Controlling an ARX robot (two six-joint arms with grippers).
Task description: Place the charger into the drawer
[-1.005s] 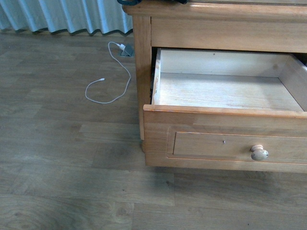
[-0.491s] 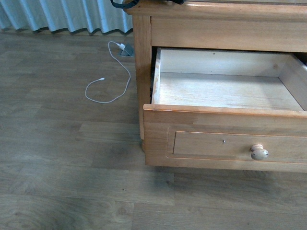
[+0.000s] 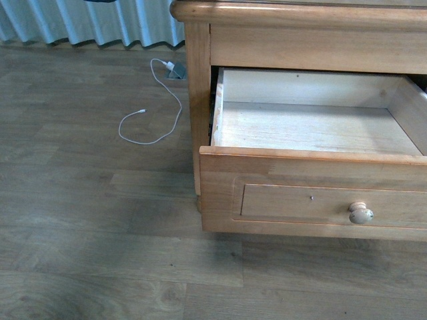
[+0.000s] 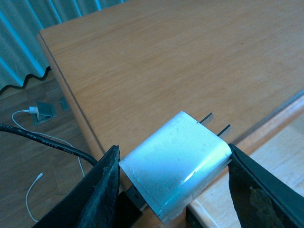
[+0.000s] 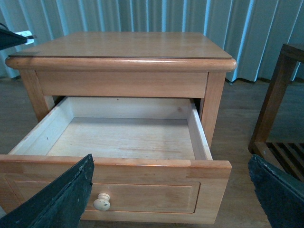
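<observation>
The charger (image 4: 173, 161) is pinched by the left gripper (image 4: 174, 153) and held over the edge of the cabinet top (image 4: 190, 61); its long side is lined up from the black cable (image 4: 47, 140) to the pins (image 4: 222, 128), which are pointed across the top; the drawer (image 3: 300, 167) is pulled open; the right gripper (image 5: 171, 160) is spread wide.
</observation>
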